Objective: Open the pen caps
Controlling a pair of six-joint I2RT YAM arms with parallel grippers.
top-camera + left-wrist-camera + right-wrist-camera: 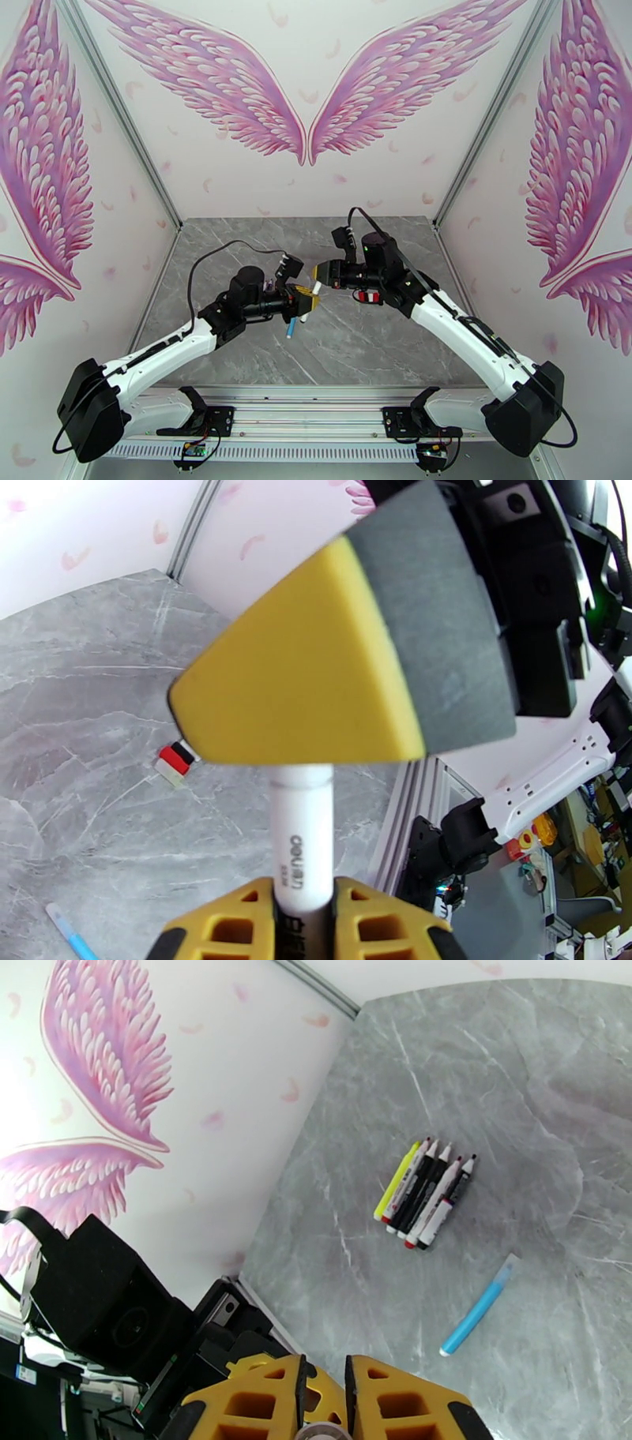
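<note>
The left tool [304, 926] is shut tight on a white pen [302, 827]. The right tool [324, 1398] is shut tight on the pen's other end, so the cap is hidden. Both hold it up over the desk [513, 1055]. More pens [426, 1189] lie side by side on the desk, with a blue pen [478, 1317] near them.

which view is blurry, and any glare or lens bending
left wrist: the right gripper's yellow-and-grey finger looms huge, white plastic marker pen print legible; top external: even light, grey metal frame posts lean outward; right wrist: row of marker pens sharp, no glare
</note>
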